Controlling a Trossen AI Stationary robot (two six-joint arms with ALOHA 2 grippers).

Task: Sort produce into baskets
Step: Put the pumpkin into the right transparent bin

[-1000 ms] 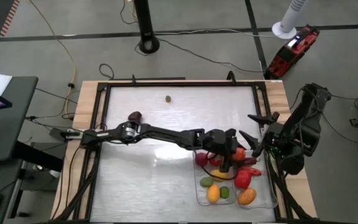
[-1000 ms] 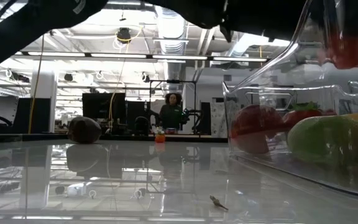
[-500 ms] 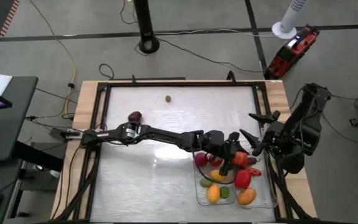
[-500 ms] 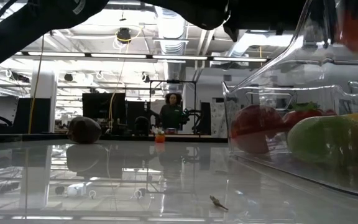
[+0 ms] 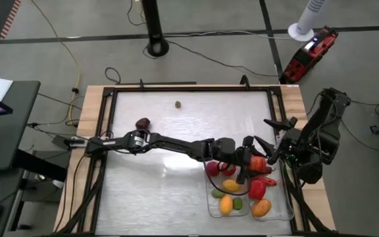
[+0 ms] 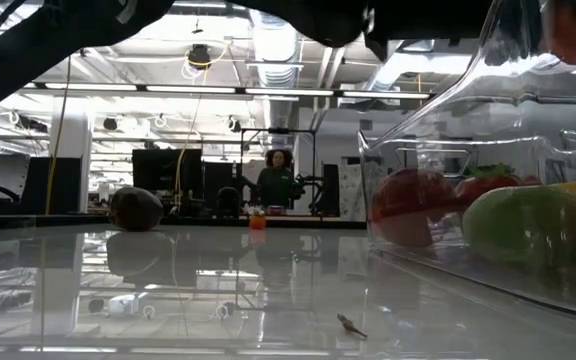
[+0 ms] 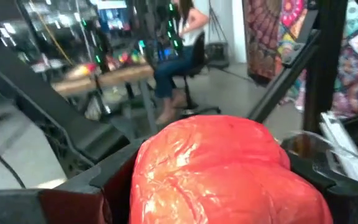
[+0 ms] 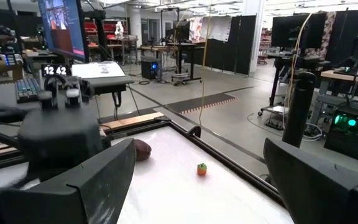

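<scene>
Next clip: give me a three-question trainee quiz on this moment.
1. True or false: the left gripper is empty.
2. Where is the right gripper? A) open, by the right edge of the table; B) inside the bin; C) over the purple piece.
3. Fill in: ___ pieces lie loose on the table outside the bin.
Key: 1 false, it holds a red piece. 2 A. 3 two: the purple piece and a small piece.

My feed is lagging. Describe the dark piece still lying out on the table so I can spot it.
On the white table, look away from the bin to the left side, just above the left arm. The dark purple piece lies there alone, bigger and darker than the tiny piece by the far edge.
</scene>
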